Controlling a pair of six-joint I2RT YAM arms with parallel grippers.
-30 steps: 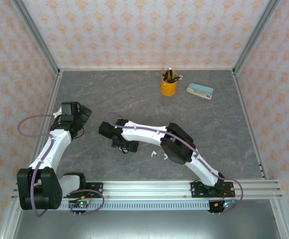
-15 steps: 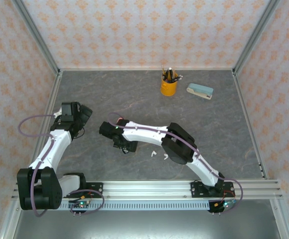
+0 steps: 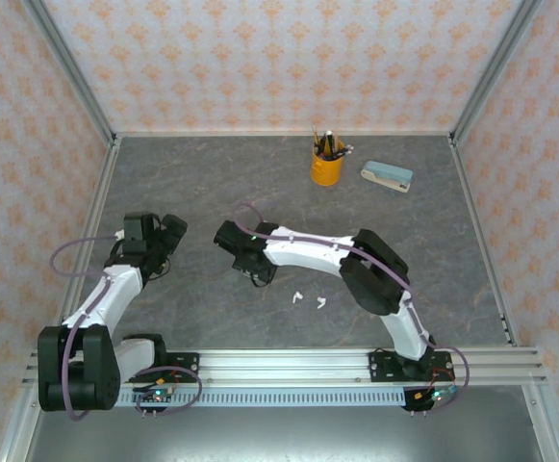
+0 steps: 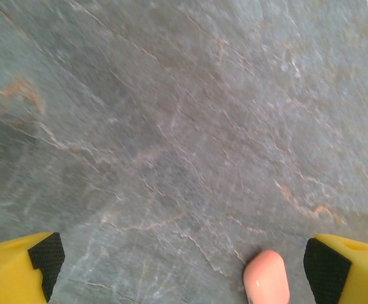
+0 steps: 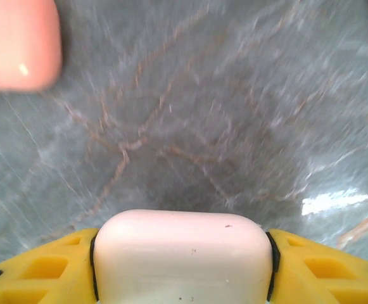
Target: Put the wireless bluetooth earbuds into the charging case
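My right gripper (image 5: pixel 182 259) is shut on a white pebble-shaped charging case (image 5: pixel 182 250), gripped at both ends by the yellow fingers just above the grey table. A salmon-pink case (image 5: pixel 16 44) lies ahead of it to the left. In the top view the right gripper (image 3: pixel 250 264) is left of centre, and two white earbuds (image 3: pixel 297 297) (image 3: pixel 320 303) lie on the table to its right and nearer. My left gripper (image 4: pixel 180 266) is open over bare table, with a small salmon-pink rounded piece (image 4: pixel 266 278) lying near its right finger. I cannot tell whether that piece is an earbud.
A yellow cup of pens (image 3: pixel 325 166) and a pale blue-topped block (image 3: pixel 387 176) stand at the back right. Patterned walls with metal rails (image 3: pixel 72 91) close in the table on three sides. The left gripper (image 3: pixel 166 234) is near the left wall.
The right arm has swung right and slightly farther back, its jaws closing on the white case. The left gripper has shifted a little right and nearer, still open.
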